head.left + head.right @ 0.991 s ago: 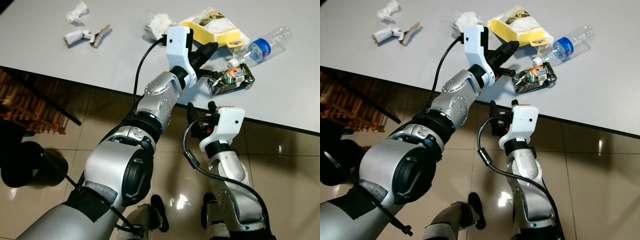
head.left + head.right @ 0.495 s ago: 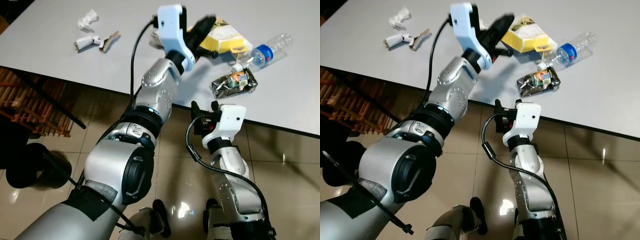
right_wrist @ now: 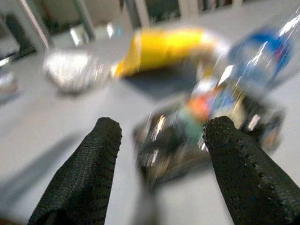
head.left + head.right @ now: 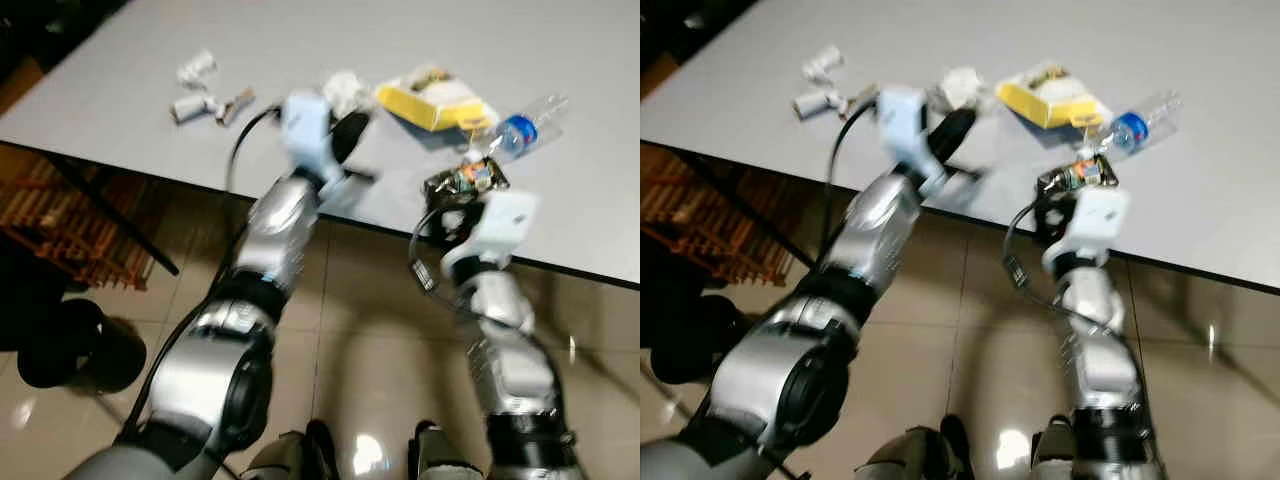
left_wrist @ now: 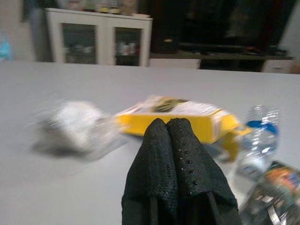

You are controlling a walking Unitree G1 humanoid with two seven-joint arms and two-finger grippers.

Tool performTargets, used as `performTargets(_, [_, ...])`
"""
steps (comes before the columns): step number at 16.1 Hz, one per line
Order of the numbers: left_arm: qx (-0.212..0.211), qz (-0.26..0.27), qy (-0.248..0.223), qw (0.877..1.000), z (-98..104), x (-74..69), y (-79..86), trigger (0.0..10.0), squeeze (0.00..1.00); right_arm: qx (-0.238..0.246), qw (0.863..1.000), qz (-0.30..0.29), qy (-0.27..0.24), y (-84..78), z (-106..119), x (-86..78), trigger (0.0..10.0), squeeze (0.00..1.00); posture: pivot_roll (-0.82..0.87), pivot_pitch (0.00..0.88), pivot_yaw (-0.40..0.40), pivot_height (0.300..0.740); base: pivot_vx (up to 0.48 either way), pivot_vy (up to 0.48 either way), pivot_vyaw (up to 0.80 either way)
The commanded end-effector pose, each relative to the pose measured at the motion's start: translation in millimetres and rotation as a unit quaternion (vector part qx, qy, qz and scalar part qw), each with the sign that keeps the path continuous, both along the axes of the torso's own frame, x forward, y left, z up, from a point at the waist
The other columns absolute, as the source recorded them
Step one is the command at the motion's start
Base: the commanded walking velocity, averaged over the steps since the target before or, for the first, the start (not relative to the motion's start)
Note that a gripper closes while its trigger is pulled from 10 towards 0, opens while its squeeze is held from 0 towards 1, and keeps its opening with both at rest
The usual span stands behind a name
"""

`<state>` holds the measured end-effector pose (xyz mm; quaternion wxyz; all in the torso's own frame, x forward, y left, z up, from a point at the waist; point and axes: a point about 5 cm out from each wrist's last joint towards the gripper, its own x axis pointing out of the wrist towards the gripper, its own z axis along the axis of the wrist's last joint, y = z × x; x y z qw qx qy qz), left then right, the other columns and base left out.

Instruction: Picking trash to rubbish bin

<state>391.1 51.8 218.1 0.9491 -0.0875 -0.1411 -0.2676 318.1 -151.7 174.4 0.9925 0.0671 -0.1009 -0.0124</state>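
The right gripper (image 3: 159, 183) has its two black fingers (image 3: 82, 180) spread wide apart, and nothing is between them. It points at a shiny crumpled snack packet (image 3: 206, 129) that lies on the grey table (image 4: 560, 120) just past the fingertips, near the table's edge. In the head views the right gripper sits right beside that packet (image 4: 465, 180), at the table's edge.

The left gripper (image 5: 167, 124) has its fingers pressed tight together, and they hold nothing. It is above the table, pointing at a yellow box (image 5: 187, 123). A white crumpled ball of paper or plastic (image 5: 75, 125) lies beside the box, and a clear plastic bottle (image 5: 260, 138) with a blue label lies on its other side.

In the head views the yellow box (image 4: 435, 100) lies behind the snack packet, and the bottle (image 4: 520, 125) lies on its side close to both. The white ball (image 4: 345, 90) is near the left gripper (image 4: 350, 135). More bits of white paper trash (image 4: 200, 85) lie well apart, on the robot's left side of the table. A dark round thing (image 4: 75, 345) stands on the tiled floor in front of the table, on the robot's left.

No words can be read on the packet, box or bottle; the pictures are blurry.

Compared with half a second ago, the left gripper is higher and nearer the table edge, and the right gripper has come up from under the edge to the snack packet. The trash lies in the same order on the table.
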Motion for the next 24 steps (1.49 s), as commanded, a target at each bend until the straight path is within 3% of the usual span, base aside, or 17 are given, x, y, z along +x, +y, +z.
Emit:
performTargets(1, [0.0,0.03,-0.011,0.999,-1.9,-2.4,12.9,10.0,0.0,0.011,1.0,0.001,0.0,1.4,-0.9,2.2,10.0,0.0,-0.24,0.089,0.175,0.74,0.0,0.0,0.0])
performTargets(4, [-0.006,0.071,-0.026,0.997,-7.7,-9.9,29.1,10.0,0.0,0.01,0.999,-0.022,-0.024,-9.7,11.4,3.6,10.0,0.0,-0.23,0.058,0.166,0.74,0.0,0.0,0.0])
performTargets(6, [0.023,0.077,-0.034,0.996,-14.7,-15.4,31.2,10.0,0.0,-0.002,0.998,-0.029,-0.056,-17.8,33.8,5.8,10.0,0.0,-0.24,0.048,0.162,0.74,0.0,0.0,0.0])
performTargets(7, [0.028,0.078,-0.033,0.996,-16.8,-16.6,30.9,10.0,0.0,-0.004,0.998,-0.028,-0.058,-18.1,34.6,6.3,10.0,0.0,-0.24,0.048,0.16,0.74,0.0,0.0,0.0])
performTargets(13, [0.056,0.094,-0.009,0.994,-43.7,-35.2,34.3,10.0,0.0,0.011,1.0,-0.001,-0.022,-3.5,13.7,6.5,10.0,0.0,-0.21,0.07,0.146,0.74,0.0,0.0,0.0])
performTargets(22, [0.066,0.109,-0.008,0.992,-41.3,-41.8,34.8,10.0,0.0,0.018,1.0,0.011,-0.005,1.8,5.6,3.8,10.0,0.0,-0.18,0.125,0.124,0.74,0.0,0.0,-0.76])
performTargets(24, [0.065,0.114,-0.005,0.991,-41.5,-42.8,35.5,10.0,0.0,0.014,1.0,0.014,-0.001,4.2,4.0,3.7,10.0,0.0,-0.17,0.136,0.118,0.74,0.0,0.0,0.0])
